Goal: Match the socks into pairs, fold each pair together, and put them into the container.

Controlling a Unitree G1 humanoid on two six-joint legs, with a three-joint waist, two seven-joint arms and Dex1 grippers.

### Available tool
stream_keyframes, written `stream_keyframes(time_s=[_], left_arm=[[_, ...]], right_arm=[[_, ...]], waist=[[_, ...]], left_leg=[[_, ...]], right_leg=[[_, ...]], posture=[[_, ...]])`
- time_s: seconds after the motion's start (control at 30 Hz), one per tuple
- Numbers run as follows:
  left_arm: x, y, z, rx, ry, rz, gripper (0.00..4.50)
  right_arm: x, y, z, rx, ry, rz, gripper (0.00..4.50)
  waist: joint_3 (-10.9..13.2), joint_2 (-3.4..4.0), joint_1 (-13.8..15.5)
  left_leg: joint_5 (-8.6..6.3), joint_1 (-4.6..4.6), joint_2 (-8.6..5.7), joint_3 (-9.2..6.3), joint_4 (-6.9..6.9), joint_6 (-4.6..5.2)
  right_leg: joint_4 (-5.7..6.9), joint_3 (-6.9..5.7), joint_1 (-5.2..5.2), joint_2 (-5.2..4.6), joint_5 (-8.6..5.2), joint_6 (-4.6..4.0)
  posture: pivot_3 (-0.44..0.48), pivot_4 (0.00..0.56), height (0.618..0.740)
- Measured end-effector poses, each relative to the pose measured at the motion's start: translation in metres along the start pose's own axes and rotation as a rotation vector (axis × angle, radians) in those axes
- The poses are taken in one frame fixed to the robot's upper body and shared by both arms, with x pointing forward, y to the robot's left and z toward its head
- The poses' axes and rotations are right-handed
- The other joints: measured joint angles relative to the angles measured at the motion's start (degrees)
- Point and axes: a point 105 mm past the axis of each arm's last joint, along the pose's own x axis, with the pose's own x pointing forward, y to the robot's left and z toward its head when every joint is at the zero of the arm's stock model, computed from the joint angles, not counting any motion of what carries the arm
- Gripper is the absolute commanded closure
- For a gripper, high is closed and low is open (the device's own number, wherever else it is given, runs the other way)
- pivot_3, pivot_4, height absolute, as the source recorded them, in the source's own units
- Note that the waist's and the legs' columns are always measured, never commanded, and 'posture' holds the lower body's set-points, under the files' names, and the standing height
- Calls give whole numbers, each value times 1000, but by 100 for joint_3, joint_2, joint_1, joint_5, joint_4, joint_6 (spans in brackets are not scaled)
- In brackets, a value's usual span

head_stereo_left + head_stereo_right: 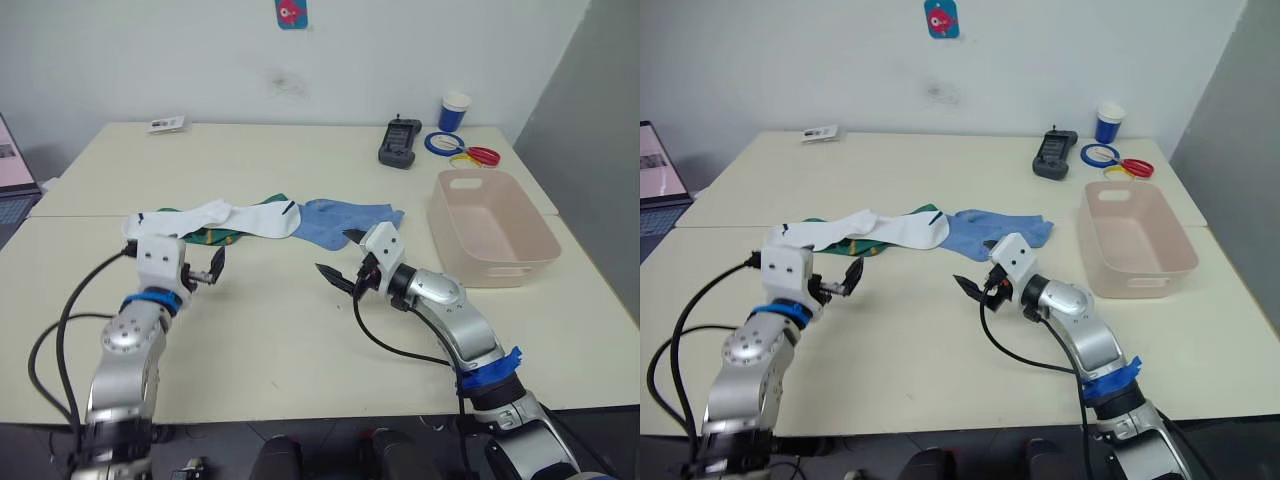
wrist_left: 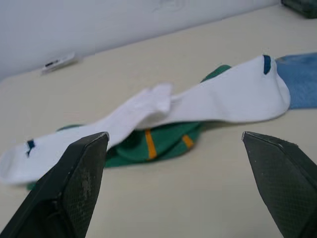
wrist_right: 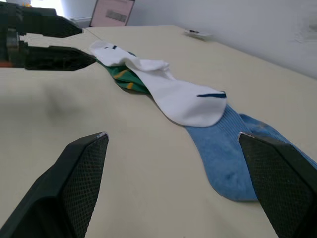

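A row of socks lies across the middle of the table. Two white socks [image 1: 215, 217] [image 1: 268, 218] overlap end to end over a dark green sock [image 1: 212, 238] with yellow marks. To their right is a light blue sock [image 1: 345, 220], its near end under the toe of the second white sock. The pink-beige container [image 1: 500, 272] stands empty at the right. My left gripper [image 1: 216, 266] is open just in front of the green sock, touching nothing. My right gripper [image 1: 335, 253] is open in front of the blue sock, holding nothing.
At the back right are a black device [image 1: 400, 143], a blue-and-white cup [image 1: 454, 112], a blue tape ring [image 1: 444, 143] and red scissors [image 1: 478, 156]. A small card [image 1: 166, 124] lies at the back left. A laptop [image 1: 10, 170] stands off the table's left edge.
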Motion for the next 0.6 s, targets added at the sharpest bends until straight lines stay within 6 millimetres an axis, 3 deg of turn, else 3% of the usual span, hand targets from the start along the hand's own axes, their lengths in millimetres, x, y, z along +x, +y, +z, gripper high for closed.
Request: stream_keyframes(time_s=[0.1,0.27,0.53,0.6], left_arm=[[23,3,-8,25,68,-13,0],[43,8,-22,54,142,-3,0],[63,21,-9,66,100,30,0],[67,21,-8,73,99,25,381]], right_arm=[[-4,-4,-1,0,7,-32,12],[-8,-7,-1,-1,10,-61,12],[-14,-9,-4,-2,28,-90,12],[-15,-10,-3,-7,26,-96,0]], waist=[[1,-3,-10],[2,-4,-4],[3,-5,9],[3,-5,6]], left_leg=[[0,0,2,-2,-1,0],[0,-2,6,-4,-2,0],[0,-5,2,-1,-1,-1],[0,-4,2,0,-1,-1]], right_leg=[[2,-3,-3,1,0,0],[5,-6,-7,4,0,0],[4,-6,-7,1,1,0],[4,-6,-7,1,1,1]], posture=[[0,150,740],[0,150,740],[0,150,740],[0,150,740]])
